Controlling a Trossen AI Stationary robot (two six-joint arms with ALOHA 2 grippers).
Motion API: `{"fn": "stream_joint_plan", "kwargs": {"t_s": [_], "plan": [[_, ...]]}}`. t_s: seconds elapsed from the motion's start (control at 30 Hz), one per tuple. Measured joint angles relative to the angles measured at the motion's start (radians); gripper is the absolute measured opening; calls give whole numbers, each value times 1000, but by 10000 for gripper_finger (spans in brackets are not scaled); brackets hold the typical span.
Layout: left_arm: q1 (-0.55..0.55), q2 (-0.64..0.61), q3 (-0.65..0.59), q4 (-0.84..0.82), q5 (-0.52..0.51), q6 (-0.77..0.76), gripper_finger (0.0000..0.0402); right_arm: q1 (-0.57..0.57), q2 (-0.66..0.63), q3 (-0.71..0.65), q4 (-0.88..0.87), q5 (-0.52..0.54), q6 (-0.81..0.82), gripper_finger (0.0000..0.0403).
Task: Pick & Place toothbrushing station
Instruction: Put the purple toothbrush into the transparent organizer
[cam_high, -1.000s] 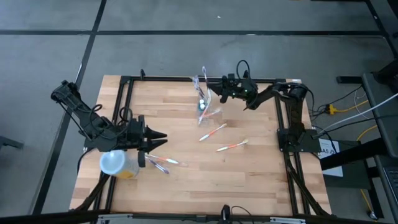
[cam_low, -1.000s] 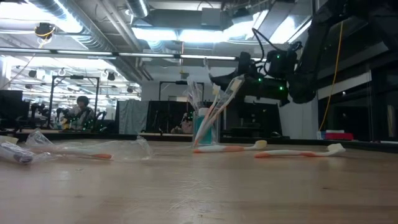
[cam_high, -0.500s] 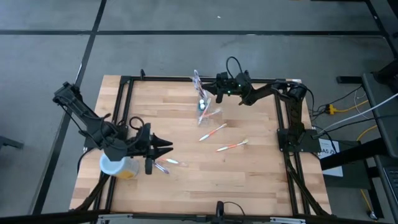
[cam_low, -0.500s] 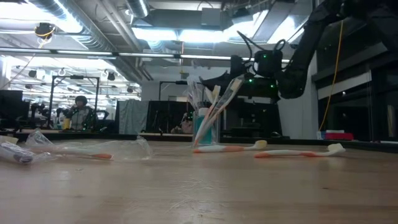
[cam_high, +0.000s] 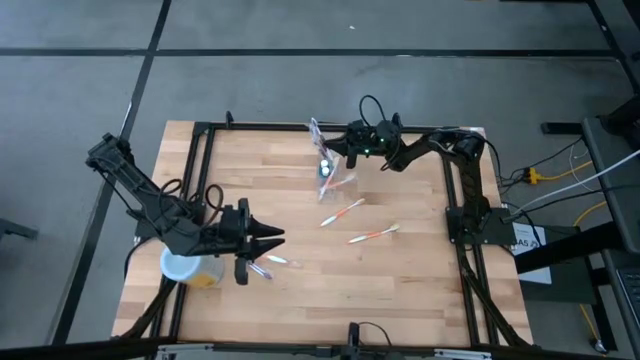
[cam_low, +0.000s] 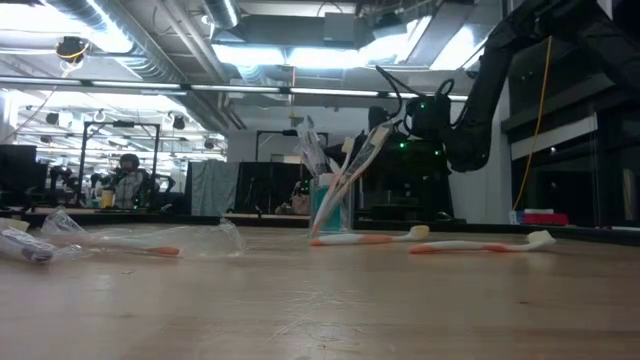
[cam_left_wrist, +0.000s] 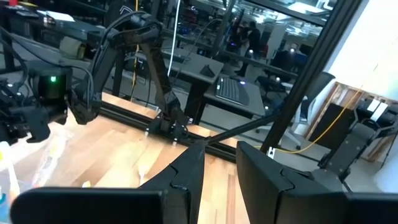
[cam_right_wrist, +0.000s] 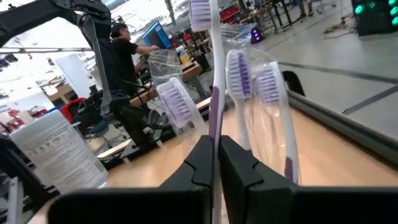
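We locate the toothbrushing station (cam_high: 328, 168), a small clear holder, upright near the far edge of the bench (cam_high: 300, 310), slightly right of centre in the high view. In the low view the toothbrushing station (cam_low: 330, 205) carries several toothbrushes that lean out above its rim. The right gripper (cam_high: 336, 142) sits just beyond the holder on its far side, raised above the bench, with the right arm reaching in from the bench's right edge. In the right wrist view the right gripper (cam_right_wrist: 214, 165) is clenched on a purple toothbrush (cam_right_wrist: 214, 81), whose thin shaft runs between the two closed fingers (cam_right_wrist: 239, 165) and whose bristled head rises above them; further purple-bristled brushes in clear wrappers stand just beside it. We place the left gripper (cam_high: 272, 240) well apart from the holder, near the front left of the bench, above a wrapped toothbrush (cam_high: 262, 266) lying flat. In the left wrist view its fingers (cam_left_wrist: 186, 177) stand partly apart with a narrow gap and nothing visible between them. A yellow tub (cam_high: 192, 270) with a pale lid stands just beside the left arm. Two orange-handled toothbrushes (cam_high: 372, 235) lie loose on the bench between the holder and the front edge.
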Motion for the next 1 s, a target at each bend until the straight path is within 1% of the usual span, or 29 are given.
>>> {"fn": "stream_joint_plan", "kwargs": {"t_s": [0.17, 0.23, 0.33, 0.53, 0.6, 0.77, 1.0], "plan": [[0, 0, 0, 0, 1, -5, 88, -17, 0, 0, -2, 11, -19, 11], [0, 0, 0, 0, 1, -5, 88, -20, 0, 1, -32, 5, -26, 11], [0, 0, 0, 0, 1, -1, 88, -18, 1, 1, -75, -12, -44, 11], [0, 0, 0, 0, 2, 2, 88, -9, 1, 1, -82, -12, -63, 11], [0, 0, 0, 0, 3, 3, 88, -8, 1, 1, -68, -13, -59, 11], [0, 0, 0, -6, 4, -4, 88, -7, 0, 1, 47, -2, -10, 11], [0, 0, 0, -7, 3, -6, 88, -8, 0, 1, 59, 40, -27, 11]]}}
